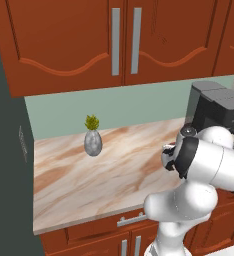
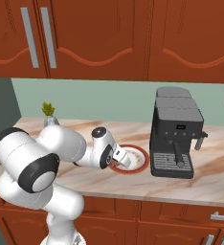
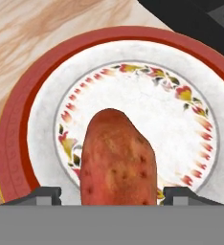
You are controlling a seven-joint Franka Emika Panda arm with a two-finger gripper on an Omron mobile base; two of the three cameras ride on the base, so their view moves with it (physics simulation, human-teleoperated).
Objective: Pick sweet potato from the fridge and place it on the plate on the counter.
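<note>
The sweet potato (image 3: 117, 160), a reddish-orange oblong lump, lies over the middle of the plate (image 3: 133, 57) in the hand view. The plate is white with a flowered ring and a reddish-brown rim. My gripper (image 3: 112, 194) is open, its dark fingertips (image 3: 49, 194) standing off both sides of the sweet potato with a small gap on each side. In the right base view my gripper (image 2: 121, 158) points down at the plate (image 2: 141, 157) on the marbled counter (image 2: 214, 182), just left of the coffee machine. The fridge (image 1: 4, 150) is the dark grey wall at far left.
A black coffee machine (image 2: 176, 134) stands right beside the plate on its right. A grey vase with a green plant (image 1: 92, 140) sits toward the back left of the counter (image 1: 89, 175). Red-brown wall cupboards (image 1: 124, 40) hang overhead.
</note>
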